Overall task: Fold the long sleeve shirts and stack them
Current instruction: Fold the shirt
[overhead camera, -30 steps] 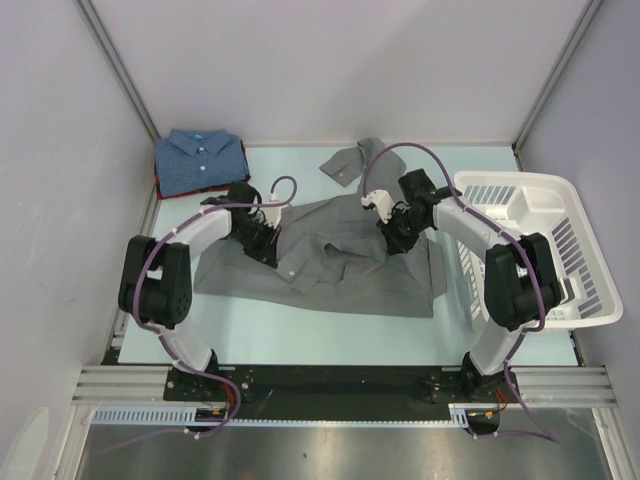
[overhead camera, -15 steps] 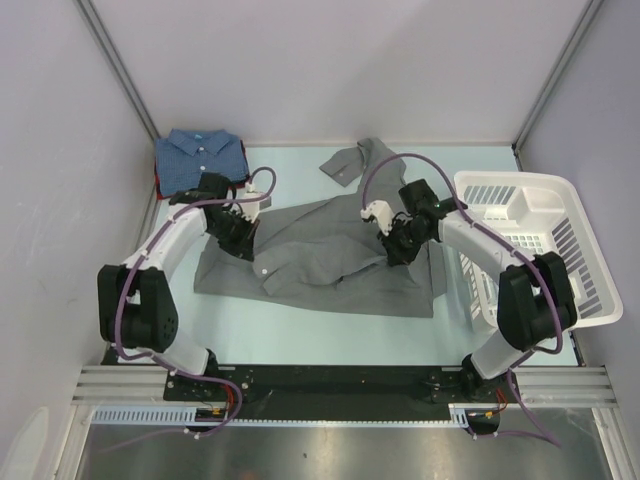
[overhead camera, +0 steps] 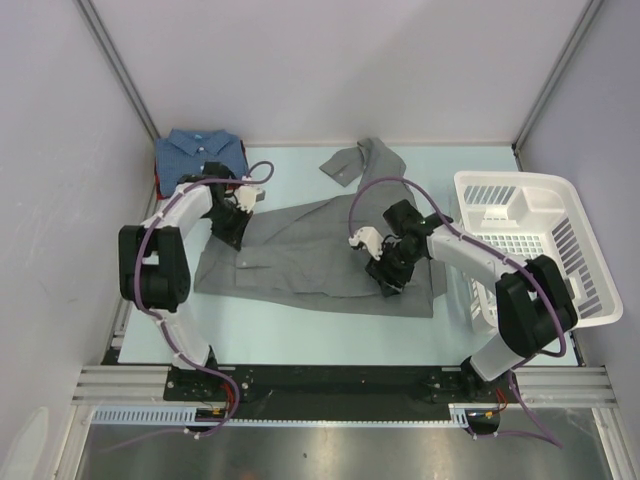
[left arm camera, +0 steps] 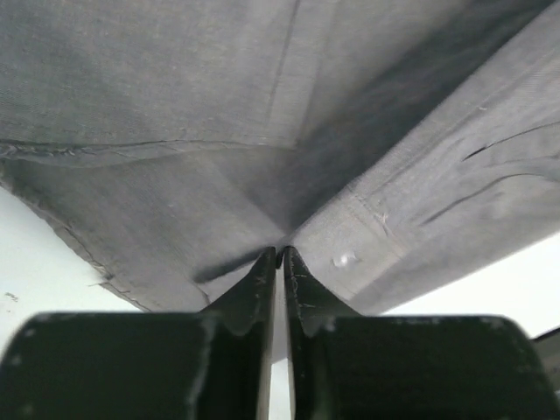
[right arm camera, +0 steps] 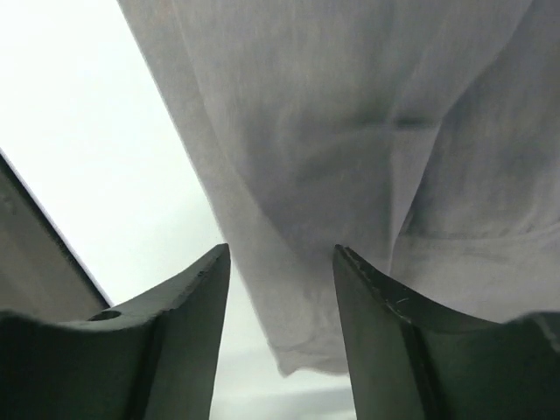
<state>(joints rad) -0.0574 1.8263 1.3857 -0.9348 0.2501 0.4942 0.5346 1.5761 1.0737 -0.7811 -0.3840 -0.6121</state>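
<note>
The left claw [overhead camera: 233, 230] is down on the far-left part of the grey shirt [overhead camera: 310, 255], its jaws all but together with only a slit between them. In the left wrist view the left claw [left arm camera: 280, 254] has its tips at a pucker in the grey shirt [left arm camera: 175, 105]. Creases run out from that spot, so it is clamped on a nip of cloth. A button [left arm camera: 346, 260] lies just right of the tips.

The right claw [overhead camera: 388, 278] is over the shirt's near-right part, jaws apart and holding nothing. In the right wrist view the right claw [right arm camera: 280, 249] has the grey shirt [right arm camera: 367, 114] ahead of it. A cloth edge runs between the fingers [right arm camera: 188, 315], with bare bench [right arm camera: 96, 149] to the left.

The grey shirt lies spread between the two claws, one end trailing past the right claw toward the back. Just beyond the left claw sits the folded blue shirt [overhead camera: 200, 155], with a sliver of the red shirt [overhead camera: 158, 183] showing at its left edge. Right of the right claw stands the basket [overhead camera: 500, 182], close against the shirt's edge; the right arm crosses over its left rim.
</note>
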